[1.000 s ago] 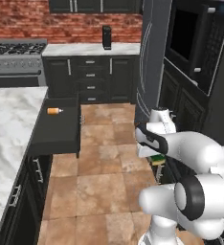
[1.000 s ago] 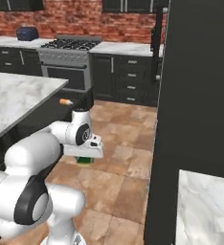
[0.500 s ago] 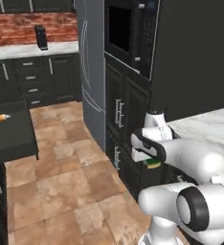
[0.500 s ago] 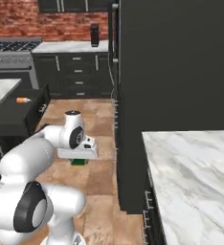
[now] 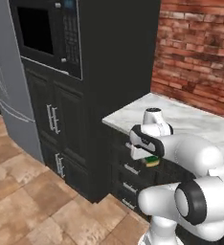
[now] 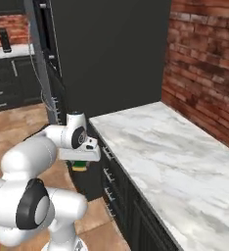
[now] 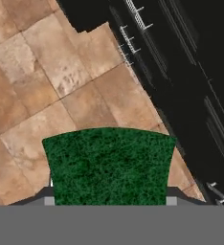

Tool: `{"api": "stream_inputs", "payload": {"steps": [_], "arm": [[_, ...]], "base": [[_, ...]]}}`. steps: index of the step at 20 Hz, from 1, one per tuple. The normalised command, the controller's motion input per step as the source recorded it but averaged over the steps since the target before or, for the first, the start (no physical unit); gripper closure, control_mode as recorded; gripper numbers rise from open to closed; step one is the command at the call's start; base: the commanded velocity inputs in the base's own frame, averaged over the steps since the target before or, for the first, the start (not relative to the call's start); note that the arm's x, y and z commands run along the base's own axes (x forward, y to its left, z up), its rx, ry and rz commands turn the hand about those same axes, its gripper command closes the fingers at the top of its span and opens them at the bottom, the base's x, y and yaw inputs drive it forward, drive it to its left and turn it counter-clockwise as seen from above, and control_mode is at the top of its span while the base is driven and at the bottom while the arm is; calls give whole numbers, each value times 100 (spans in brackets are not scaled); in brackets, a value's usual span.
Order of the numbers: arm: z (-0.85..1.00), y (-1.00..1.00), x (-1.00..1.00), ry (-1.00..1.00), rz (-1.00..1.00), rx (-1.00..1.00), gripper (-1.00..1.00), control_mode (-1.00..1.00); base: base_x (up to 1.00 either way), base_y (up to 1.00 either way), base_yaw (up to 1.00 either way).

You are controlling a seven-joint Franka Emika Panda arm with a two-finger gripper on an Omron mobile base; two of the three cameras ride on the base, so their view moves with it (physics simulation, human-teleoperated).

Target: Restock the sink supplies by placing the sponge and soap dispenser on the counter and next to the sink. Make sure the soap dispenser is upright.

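Hand point(image 5: 151, 161): my fingers are closed on the sponge point(image 7: 109, 165)
Sponge: green side up, above the floor point(image 7: 47, 81), beside the counter point(image 6: 160, 147)

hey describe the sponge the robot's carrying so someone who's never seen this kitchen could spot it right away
Start at the marble counter along the red brick wall, then look just off its near corner, above the tiled floor, where the white arm ends. The sponge sits clamped in the gripper there: a small flat block, yellow with a dark green scouring face, the only bright thing against the black cabinets.
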Motion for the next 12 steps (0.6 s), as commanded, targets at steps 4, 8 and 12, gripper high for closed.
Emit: {"api": "stream_inputs", "payload": {"steps": [4, 8, 12], "arm": [[0, 0, 0, 0, 0, 0, 100, 100], [0, 0, 0, 0, 0, 0, 100, 100], [0, 0, 0, 0, 0, 0, 100, 100]], "base": [[-63, 0, -68], [-53, -4, -68], [-19, -30, -65]]}}
